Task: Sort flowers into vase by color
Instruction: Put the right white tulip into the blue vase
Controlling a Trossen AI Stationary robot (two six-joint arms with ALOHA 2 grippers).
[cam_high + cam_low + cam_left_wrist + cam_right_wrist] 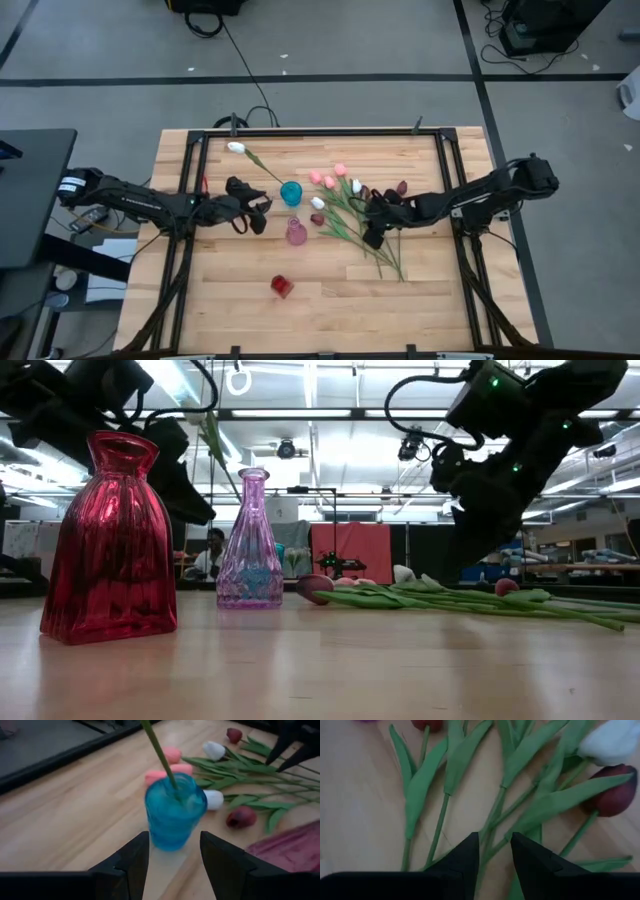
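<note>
Flowers (350, 215) lie in loose bundle on wooden table (220, 300), heads pink, white, maroon, stems fanning out. Right gripper (372, 232) sits low over stems, fingers (465, 857) parted, straddling green stem, nothing clamped. One white tulip (236, 148) already stands in blue vase (172, 812), stem leaning away from bundle. Left gripper (172, 862) just beside blue vase, fingers spread, empty, vase directly ahead. Pink vase (296, 233) between both grippers; red vase (282, 287) well apart, nearer table's front edge.

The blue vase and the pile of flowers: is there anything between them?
No, the high view shows only bare wood between the blue vase and the flowers.
</note>
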